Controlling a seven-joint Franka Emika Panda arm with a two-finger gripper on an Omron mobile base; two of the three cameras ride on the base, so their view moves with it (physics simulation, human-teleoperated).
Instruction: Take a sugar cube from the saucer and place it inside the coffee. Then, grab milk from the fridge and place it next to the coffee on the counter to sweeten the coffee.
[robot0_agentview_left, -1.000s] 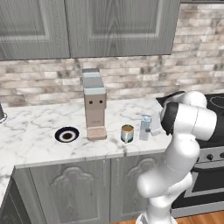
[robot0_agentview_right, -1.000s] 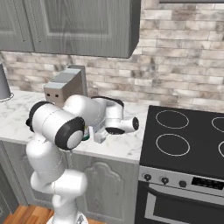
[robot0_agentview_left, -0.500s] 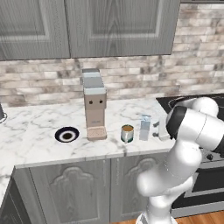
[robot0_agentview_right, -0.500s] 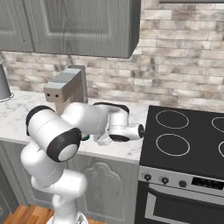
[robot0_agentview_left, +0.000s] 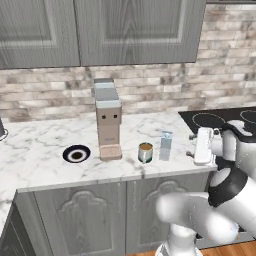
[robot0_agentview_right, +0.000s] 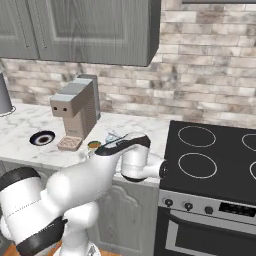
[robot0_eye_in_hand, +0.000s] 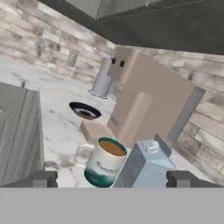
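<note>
Milk (robot0_eye_in_hand: 146, 168) upright ahead of wide-spread fingers (robot0_eye_in_hand: 40, 179) (untouched), coffee (robot0_eye_in_hand: 105, 162) just beside.

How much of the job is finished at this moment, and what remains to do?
Nearly all looks done. The milk stands upright on the counter just beside the coffee. The saucer shows no clear sugar cube, though whether it sits in the brown liquid cannot be told. The gripper is open, holding nothing, close to the carton. Only drawing the arm away seems left.
</note>
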